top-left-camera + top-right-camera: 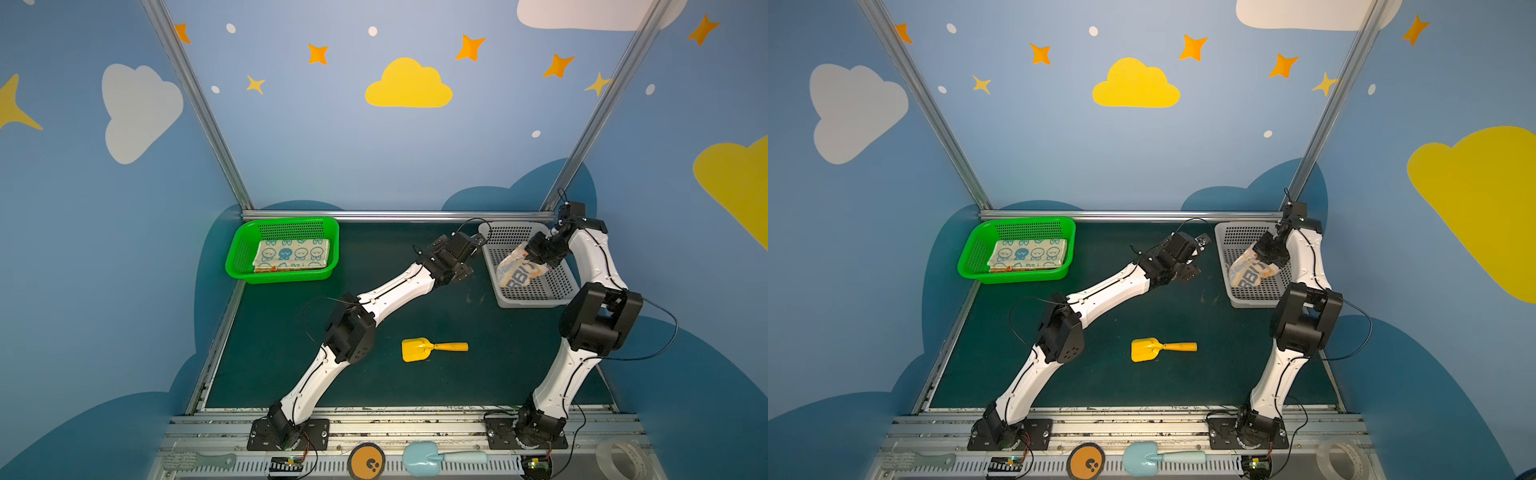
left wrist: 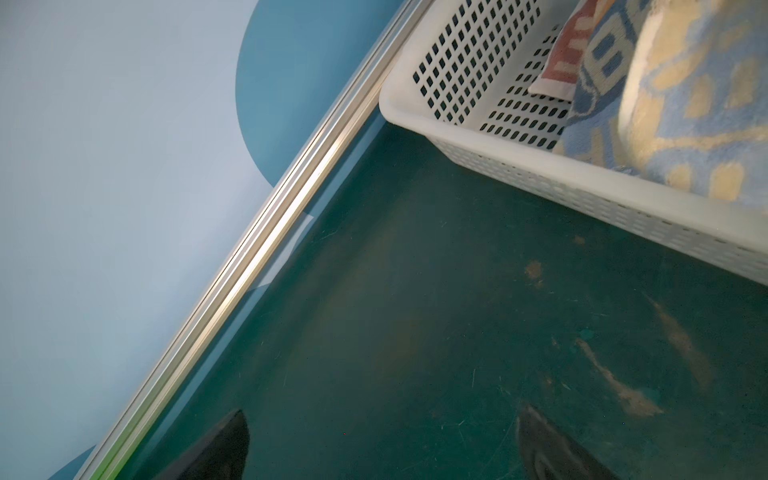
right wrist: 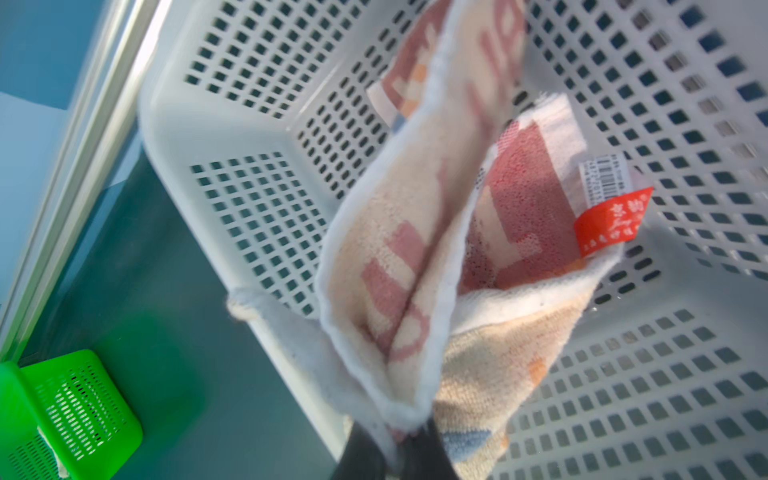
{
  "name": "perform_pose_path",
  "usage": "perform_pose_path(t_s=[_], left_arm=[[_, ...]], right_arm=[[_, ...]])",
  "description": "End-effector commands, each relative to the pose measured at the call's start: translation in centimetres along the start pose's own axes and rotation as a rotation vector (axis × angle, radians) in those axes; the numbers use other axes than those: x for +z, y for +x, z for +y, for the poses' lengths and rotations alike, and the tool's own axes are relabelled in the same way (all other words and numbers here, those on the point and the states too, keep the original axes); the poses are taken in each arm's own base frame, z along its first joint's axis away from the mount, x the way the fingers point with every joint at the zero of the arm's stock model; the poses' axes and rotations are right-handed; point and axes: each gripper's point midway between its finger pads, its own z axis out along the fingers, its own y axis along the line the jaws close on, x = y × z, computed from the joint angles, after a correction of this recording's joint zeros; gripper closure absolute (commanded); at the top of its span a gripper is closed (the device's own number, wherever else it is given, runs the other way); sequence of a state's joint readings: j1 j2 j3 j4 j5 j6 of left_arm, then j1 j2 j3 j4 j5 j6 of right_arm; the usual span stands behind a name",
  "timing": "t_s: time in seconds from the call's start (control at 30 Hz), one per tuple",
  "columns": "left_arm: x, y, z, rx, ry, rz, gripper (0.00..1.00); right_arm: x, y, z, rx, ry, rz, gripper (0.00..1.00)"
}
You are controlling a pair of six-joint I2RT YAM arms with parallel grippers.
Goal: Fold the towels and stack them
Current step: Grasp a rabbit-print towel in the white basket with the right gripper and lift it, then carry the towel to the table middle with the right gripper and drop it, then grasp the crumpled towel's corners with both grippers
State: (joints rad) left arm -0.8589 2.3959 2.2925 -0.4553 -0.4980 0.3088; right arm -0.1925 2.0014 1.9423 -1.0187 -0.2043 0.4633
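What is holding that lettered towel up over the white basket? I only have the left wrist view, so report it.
Observer: The right claw is shut on the lettered towel, which hangs from it over the white basket.
Operator: Tell me where the other towels are.
Observer: They are in the green basket at the far left of the table. The blue-face towel lies folded on top, with the orange towel peeking out beneath.
Operator: Report anything lying loose on the mat.
Observer: A yellow toy shovel lies mid-table, apart from both arms.
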Motion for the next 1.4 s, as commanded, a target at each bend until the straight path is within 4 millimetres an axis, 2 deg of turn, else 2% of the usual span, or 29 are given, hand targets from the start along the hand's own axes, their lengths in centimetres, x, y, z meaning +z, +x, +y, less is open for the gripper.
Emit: perform_pose_path(t_s=[0.0, 0.13, 0.23, 0.3, 0.4, 0.53, 0.6, 0.63, 0.73, 0.83, 0.93, 1.0, 1.1, 1.17, 1.2, 1.27, 1.37], left_arm=[[-3.6, -2.7, 5.7, -0.104, -0.07, -0.065, 0.0], [-5.8, -2.2, 9.8, -0.21, -0.093, -0.057, 0.01], [-8.1, -1.9, 12.5, -0.264, -0.128, -0.086, 0.01], [-9.8, -1.3, 14.1, -0.304, -0.15, -0.106, 0.01], [-12.7, 0.1, 16.5, -0.382, -0.182, -0.123, 0.01], [-15.5, 3.1, 18.6, -0.481, -0.212, -0.127, 0.01], [-16.5, 4.9, 19.3, -0.536, -0.213, -0.12, 0.01], [-16.8, 5.8, 19.5, -0.564, -0.211, -0.114, 0.01], [-17.3, 8.4, 19.6, -0.619, -0.214, -0.082, 0.01], [-17.3, 10.7, 19.0, -0.653, -0.201, -0.048, 0.01], [-16.8, 12.6, 18.2, -0.659, -0.188, -0.002, 0.01], [-16.4, 13.8, 17.5, -0.655, -0.179, 0.034, 0.01], [-15.5, 15.4, 16.1, -0.662, -0.148, 0.083, 0.01], [-14.8, 16.7, 15.2, -0.67, -0.135, 0.127, 0.01], [-14.5, 17.5, 14.7, -0.683, -0.129, 0.151, 0.01], [-13.9, 18.7, 13.8, -0.717, -0.103, 0.185, 0.01], [-13.1, 20.6, 12.3, -0.774, -0.066, 0.228, 0.01]], right_arm=[[-3.3, 1.3, 4.3, -0.095, -0.064, -0.014, 1.0], [-6.8, 3.2, 9.9, -0.229, -0.158, -0.054, 1.0], [-9.6, 5.3, 14.5, -0.376, -0.254, -0.1, 1.0], [-11.6, 7.4, 18.0, -0.495, -0.338, -0.136, 1.0], [-14.8, 10.7, 22.2, -0.642, -0.46, -0.203, 1.0], [-17.7, 13.9, 25.5, -0.679, -0.568, -0.292, 1.0], [-17.9, 15.2, 26.6, -0.689, -0.629, -0.267, 1.0], [-17.5, 15.6, 27.1, -0.685, -0.649, -0.247, 1.0], [-14.3, 17.0, 28.1, -0.684, -0.646, -0.162, 1.0], [-9.2, 18.0, 28.2, -0.661, -0.614, -0.072, 1.0], [-3.1, 18.8, 27.0, -0.636, -0.534, 0.037, 0.98], [1.0, 18.8, 25.4, -0.615, -0.449, 0.097, 0.83], [4.9, 18.4, 22.4, -0.554, -0.326, 0.181, 0.62], [5.4, 18.5, 21.2, -0.518, -0.274, 0.246, 0.53], [5.4, 18.9, 21.0, -0.53, -0.266, 0.263, 0.46], [5.1, 19.7, 21.0, -0.569, -0.261, 0.273, 0.31], [4.4, 21.7, 21.3, -0.633, -0.273, 0.285, 0.19]])
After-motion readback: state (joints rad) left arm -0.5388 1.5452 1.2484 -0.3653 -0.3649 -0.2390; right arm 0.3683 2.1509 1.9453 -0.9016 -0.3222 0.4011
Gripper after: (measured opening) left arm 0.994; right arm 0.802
